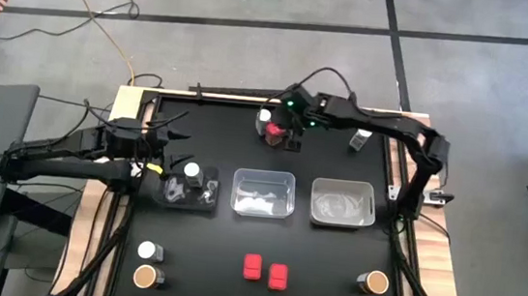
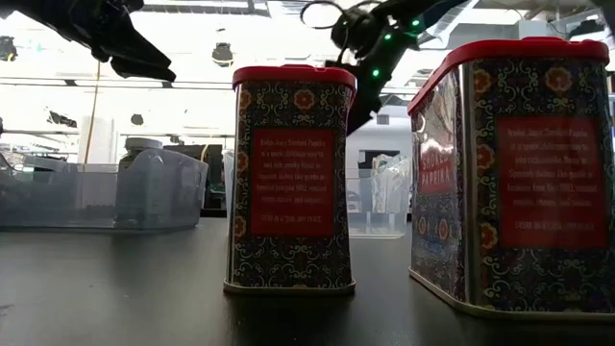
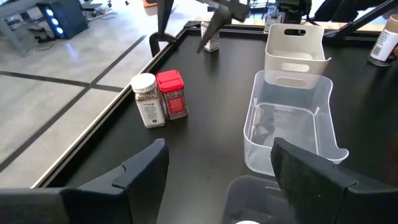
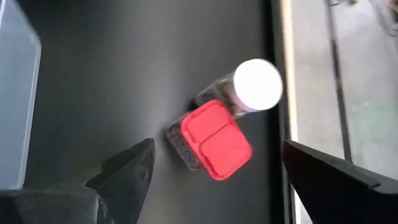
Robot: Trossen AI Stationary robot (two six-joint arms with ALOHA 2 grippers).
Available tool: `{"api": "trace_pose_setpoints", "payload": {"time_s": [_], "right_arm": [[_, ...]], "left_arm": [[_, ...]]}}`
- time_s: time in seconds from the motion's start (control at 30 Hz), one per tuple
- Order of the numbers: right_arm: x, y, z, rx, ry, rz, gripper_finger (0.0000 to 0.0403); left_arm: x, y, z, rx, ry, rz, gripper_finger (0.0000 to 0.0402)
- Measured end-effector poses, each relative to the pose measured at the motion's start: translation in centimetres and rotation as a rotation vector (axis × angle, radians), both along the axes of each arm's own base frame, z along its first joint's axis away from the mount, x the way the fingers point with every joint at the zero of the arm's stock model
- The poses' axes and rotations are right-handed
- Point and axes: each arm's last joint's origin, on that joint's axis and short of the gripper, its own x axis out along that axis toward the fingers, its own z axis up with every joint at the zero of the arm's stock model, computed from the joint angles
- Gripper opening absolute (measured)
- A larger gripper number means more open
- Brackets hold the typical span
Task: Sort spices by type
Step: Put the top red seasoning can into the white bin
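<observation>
At the near edge of the table [image 1: 234, 155] stand two red tins [image 1: 253, 266] [image 1: 278, 277], side by side and upright; in the low view they fill the foreground [image 2: 293, 178] [image 2: 514, 173]. Left of them in the high view are a white-capped jar [image 1: 149, 251] and, just nearer, a tan-topped jar [image 1: 145, 276]. Another tan-topped jar [image 1: 374, 282] stands alone near the right corner.

Across the middle of the table lie three trays. The left tray [image 1: 187, 191] holds one white-capped jar [image 1: 192, 173]. The middle tray [image 1: 264, 193] and right tray [image 1: 343, 202] are just beside each other.

The left gripper [image 1: 150, 168] hangs at the left tray's left end. Its fingers [image 3: 146, 168] are parted with nothing between them.

Toward the far edge, a red tin [image 1: 274, 132] and a white-capped jar [image 1: 265, 117] stand touching; the right wrist view shows them from above [image 4: 216, 138] [image 4: 256, 84]. The right gripper [image 1: 290, 131] hovers over this pair, its fingers [image 4: 124, 168] spread wide on either side and gripping nothing. One more jar [image 1: 359, 140] stands at the far right, beside the right arm.
</observation>
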Motion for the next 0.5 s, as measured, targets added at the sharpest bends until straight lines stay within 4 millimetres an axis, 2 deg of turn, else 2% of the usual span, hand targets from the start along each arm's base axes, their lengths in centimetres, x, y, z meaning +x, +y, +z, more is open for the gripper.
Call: {"api": "trace_pose_setpoints", "payload": {"time_s": [0.27, 0.5], "right_arm": [[0.9, -0.6, -2.2, -0.005, 0.120, 0.106, 0.0379], [1.3, -2.0, -3.5, -0.013, 0.131, 0.095, 0.0379]], "left_arm": [[0.0, 0.0, 0.0, -0.003, -0.002, -0.001, 0.0271], [0.0, 0.0, 0.0, -0.011, -0.006, 0.002, 0.0271]]}}
